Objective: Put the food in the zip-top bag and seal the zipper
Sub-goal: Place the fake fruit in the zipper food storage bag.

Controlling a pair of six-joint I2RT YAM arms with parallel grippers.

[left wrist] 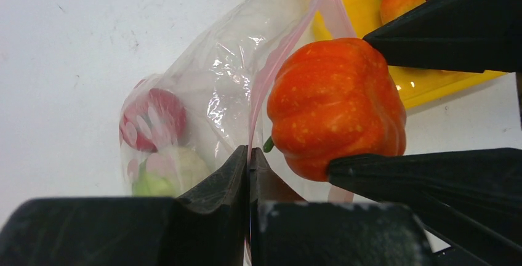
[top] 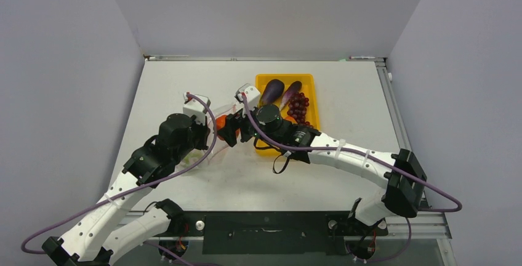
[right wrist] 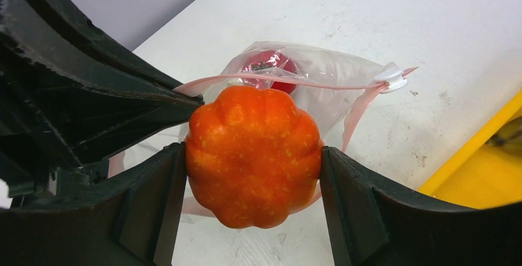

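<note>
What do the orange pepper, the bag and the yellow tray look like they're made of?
The orange pepper: probably moulded plastic or foam, matte, speckled skin. The bag: thin clear plastic film, glossy, crinkled, contents showing through. The yellow tray: likely rigid plastic, smooth, uniform colour.

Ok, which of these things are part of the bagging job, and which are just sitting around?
Job: orange pepper, zip-top bag, zipper, tomato and green piece inside the bag.
Lying about: yellow tray, eggplants, grapes, table.
</note>
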